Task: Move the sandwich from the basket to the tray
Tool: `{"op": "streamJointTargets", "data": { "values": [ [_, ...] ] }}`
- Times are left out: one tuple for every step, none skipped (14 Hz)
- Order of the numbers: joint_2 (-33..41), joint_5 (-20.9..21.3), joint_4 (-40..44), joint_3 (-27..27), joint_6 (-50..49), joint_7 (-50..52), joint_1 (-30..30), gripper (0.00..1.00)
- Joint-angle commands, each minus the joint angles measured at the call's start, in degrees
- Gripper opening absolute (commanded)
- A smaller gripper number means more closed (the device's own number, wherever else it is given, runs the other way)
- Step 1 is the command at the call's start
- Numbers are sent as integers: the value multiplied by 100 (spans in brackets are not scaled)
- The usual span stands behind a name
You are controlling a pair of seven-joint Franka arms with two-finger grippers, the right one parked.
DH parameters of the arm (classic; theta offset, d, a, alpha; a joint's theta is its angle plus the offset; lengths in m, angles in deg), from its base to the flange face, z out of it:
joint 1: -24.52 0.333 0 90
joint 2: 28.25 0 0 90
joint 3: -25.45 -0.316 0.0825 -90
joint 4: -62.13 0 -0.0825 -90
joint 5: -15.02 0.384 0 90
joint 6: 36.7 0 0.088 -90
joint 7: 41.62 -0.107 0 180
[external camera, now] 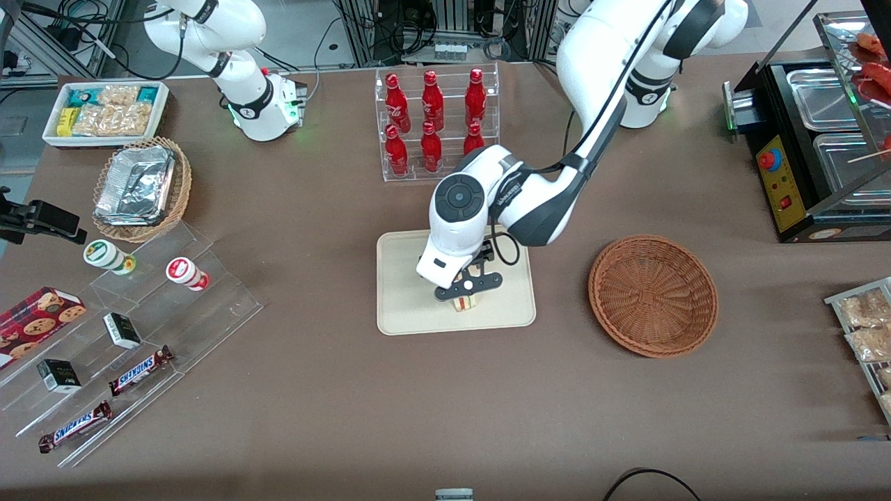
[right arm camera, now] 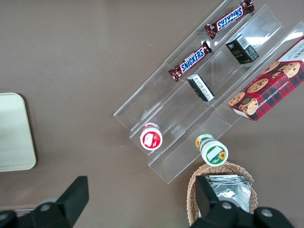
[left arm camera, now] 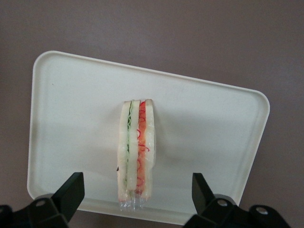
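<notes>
The sandwich [external camera: 465,303], a wrapped wedge with green and red filling stripes, stands on its edge on the cream tray [external camera: 404,306], close to the tray's middle. Directly above it hangs my left gripper [external camera: 468,292]. In the left wrist view the gripper [left arm camera: 137,184] is open. Its black fingers [left arm camera: 72,189] are spread wide on either side of the sandwich [left arm camera: 137,147], with clear gaps and no contact. The tray [left arm camera: 71,118] lies beneath. The reddish-brown basket [external camera: 653,296] sits empty beside the tray, toward the working arm's end of the table.
A clear rack of red bottles [external camera: 435,122] stands farther from the front camera than the tray. Toward the parked arm's end are a tan basket with foil containers [external camera: 143,188], a white snack tub [external camera: 104,111] and an acrylic step display [external camera: 125,334]. A food warmer [external camera: 814,139] stands at the working arm's end.
</notes>
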Motion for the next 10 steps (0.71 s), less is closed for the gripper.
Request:
{"op": "streamJointTargets", "data": {
  "values": [
    [155, 46, 194, 8, -449, -545, 324, 100],
    [303, 46, 177, 8, -607, -940, 491, 100],
    [470, 89, 108, 8, -739, -1187, 606, 100],
    [576, 124, -15, -44, -862, -1294, 694, 100],
    [751, 220, -138, -149, -898, -1435, 852, 100],
    [919, 239, -374, -159, -899, -1784, 1036, 100],
    [1120, 239, -585, -167, -899, -2214, 1229, 100],
    [1296, 230, -814, -168, -899, -2653, 1466, 100],
    [1490, 222, -1025, -159, -881, -3014, 1695, 100],
    [1622, 221, -1210, -167, -864, -3331, 1889, 100]
  ]
}}
